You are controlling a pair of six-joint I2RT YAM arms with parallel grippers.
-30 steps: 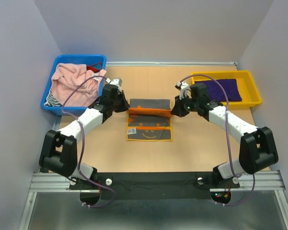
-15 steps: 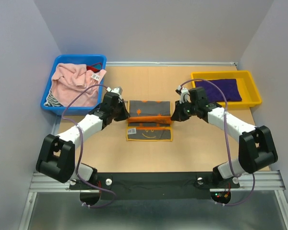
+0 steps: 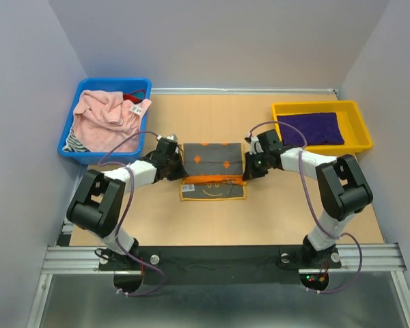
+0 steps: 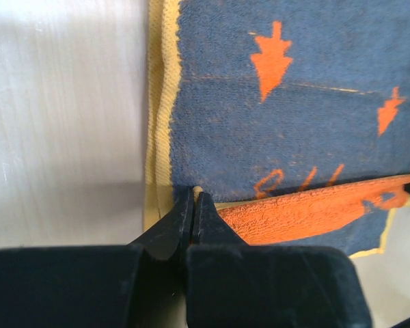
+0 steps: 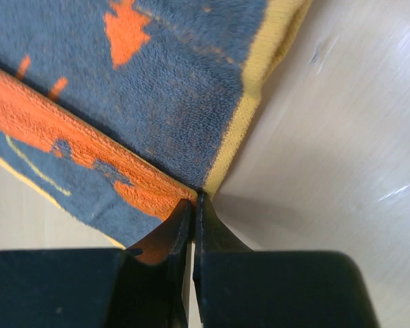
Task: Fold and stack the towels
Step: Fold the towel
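Observation:
The grey-and-orange towel [image 3: 212,158] lies mid-table, its far half folded over the near half, with a strip of the near half showing at the front. My left gripper [image 3: 180,171] is shut on the folded flap's left corner. My right gripper [image 3: 246,171] is shut on its right corner. In the left wrist view the closed tips [image 4: 193,195] pinch the towel [image 4: 294,123] at its yellow edge. In the right wrist view the tips [image 5: 193,201] pinch the towel [image 5: 171,89] corner. The dark purple towel [image 3: 312,128] lies flat in the yellow tray. The pale pink towel [image 3: 106,119] is bunched in the blue bin.
The blue bin [image 3: 67,147] stands at the back left with other cloth under the pink towel. The yellow tray [image 3: 359,126] stands at the back right. The tan tabletop [image 3: 212,116] has grey walls on three sides.
Both grippers have drawn the towel's held edge toward the near side and down. The folded flap now covers most of the lower half.

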